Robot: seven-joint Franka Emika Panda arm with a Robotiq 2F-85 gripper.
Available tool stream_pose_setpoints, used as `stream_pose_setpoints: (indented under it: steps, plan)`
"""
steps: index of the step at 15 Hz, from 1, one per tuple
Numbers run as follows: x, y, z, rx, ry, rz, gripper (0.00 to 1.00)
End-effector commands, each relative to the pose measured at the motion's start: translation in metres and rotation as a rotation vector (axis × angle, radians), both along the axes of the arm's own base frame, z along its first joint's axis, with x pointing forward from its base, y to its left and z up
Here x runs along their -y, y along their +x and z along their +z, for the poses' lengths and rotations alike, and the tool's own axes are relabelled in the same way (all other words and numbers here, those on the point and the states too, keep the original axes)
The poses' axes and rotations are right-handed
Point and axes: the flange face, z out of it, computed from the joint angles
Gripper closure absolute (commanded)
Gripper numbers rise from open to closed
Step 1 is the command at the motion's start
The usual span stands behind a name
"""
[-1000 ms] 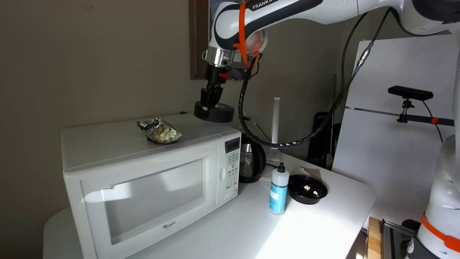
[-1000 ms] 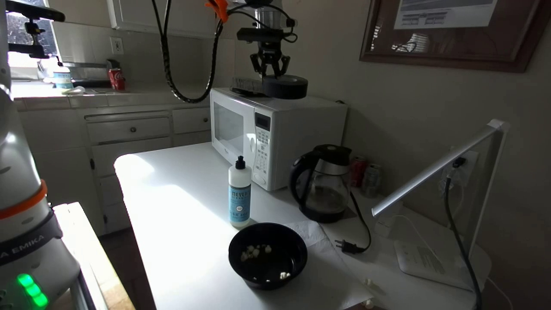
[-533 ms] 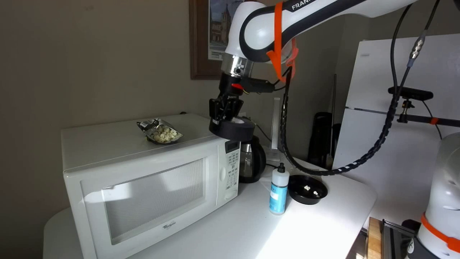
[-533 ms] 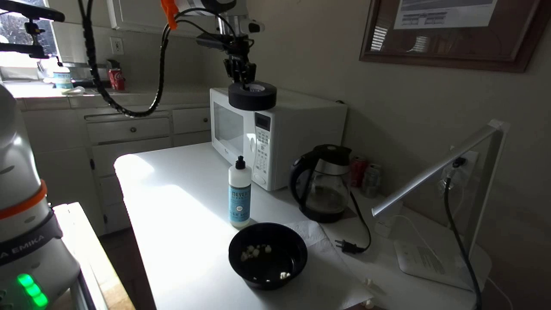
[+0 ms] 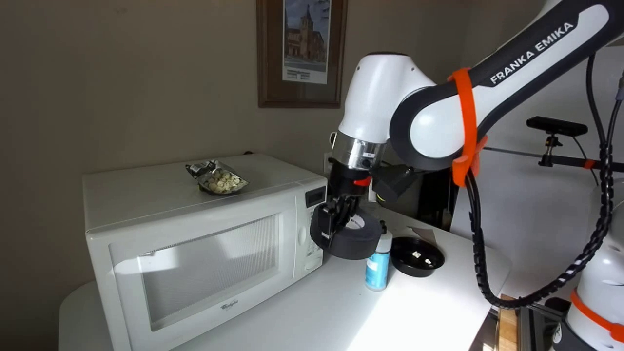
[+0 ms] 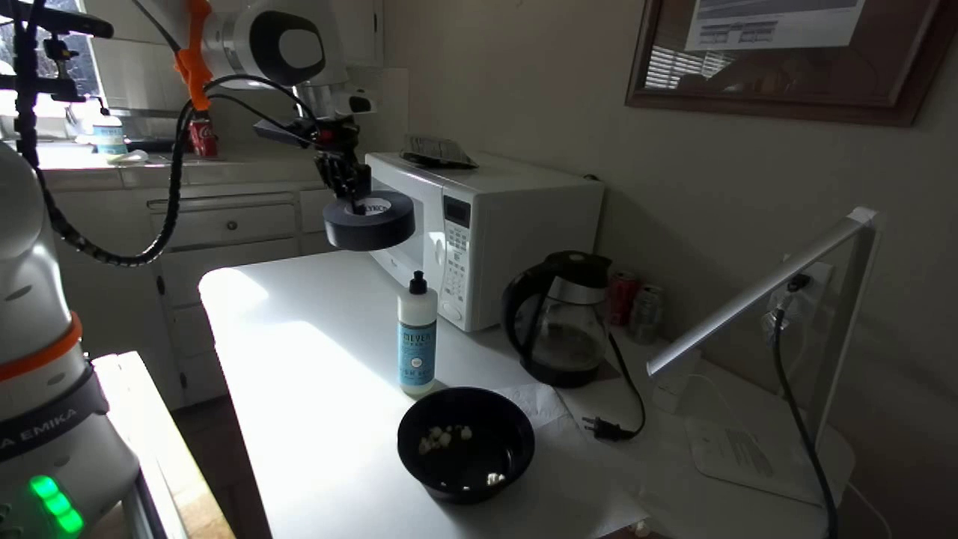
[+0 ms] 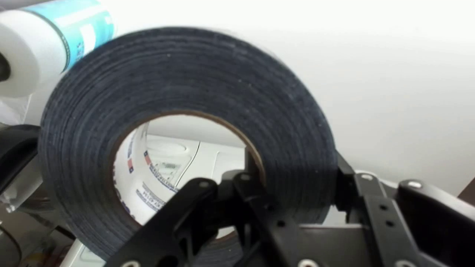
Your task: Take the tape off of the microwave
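Note:
The tape [image 5: 358, 243], a dark ring-shaped roll, hangs in the air in my gripper [image 5: 334, 226], before the right front corner of the white microwave [image 5: 287, 234]. In an exterior view the tape [image 6: 374, 233] shows above the table in front of the microwave [image 6: 531, 232], with my gripper [image 6: 355, 201] at its inner edge. In the wrist view my gripper [image 7: 297, 178] is shut on the ring wall of the tape [image 7: 185, 70], one finger inside the hole and one outside. The roll is slightly tilted and apart from the microwave and table.
A blue-labelled soap bottle [image 5: 377, 268] stands below and behind the tape in an exterior view. A black bowl [image 6: 465, 479] with white bits, a glass kettle [image 6: 569, 329] and a lamp [image 6: 756, 299] stand on the table [image 6: 299, 329]. An opened snack bag [image 5: 219, 180] lies on the microwave.
My gripper has carried the tape from above the microwave's right end, down and forward off it, to the air before its right front corner. The microwave, bag, bottle and bowl have not moved.

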Motion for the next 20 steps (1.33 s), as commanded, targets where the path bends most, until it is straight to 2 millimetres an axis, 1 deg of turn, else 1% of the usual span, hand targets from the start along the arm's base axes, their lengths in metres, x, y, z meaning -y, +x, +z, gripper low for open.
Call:
stream_pose_setpoints:
  steps: [1,3,5,7,10,14,16,18,19,20]
  plan:
    - [-0.038,-0.024,-0.027,-0.01,-0.032,0.127,0.79]
    - [-0.062,-0.017,-0.042,-0.023,-0.04,0.169,0.79]
    - [-0.084,-0.001,-0.056,-0.043,-0.048,0.214,0.79]
    - [-0.107,0.024,-0.073,-0.086,-0.063,0.232,0.79]
    - [-0.142,0.056,-0.1,-0.137,-0.056,0.268,0.79]
    - [-0.195,0.091,-0.138,-0.213,-0.025,0.297,0.79]
    - [-0.223,0.103,-0.156,-0.246,-0.022,0.315,0.79]
    - [-0.254,0.107,-0.17,-0.292,-0.014,0.337,0.79]
    - [-0.269,0.109,-0.173,-0.314,-0.008,0.347,0.29]
    - [-0.279,0.108,-0.174,-0.329,-0.002,0.349,0.27]
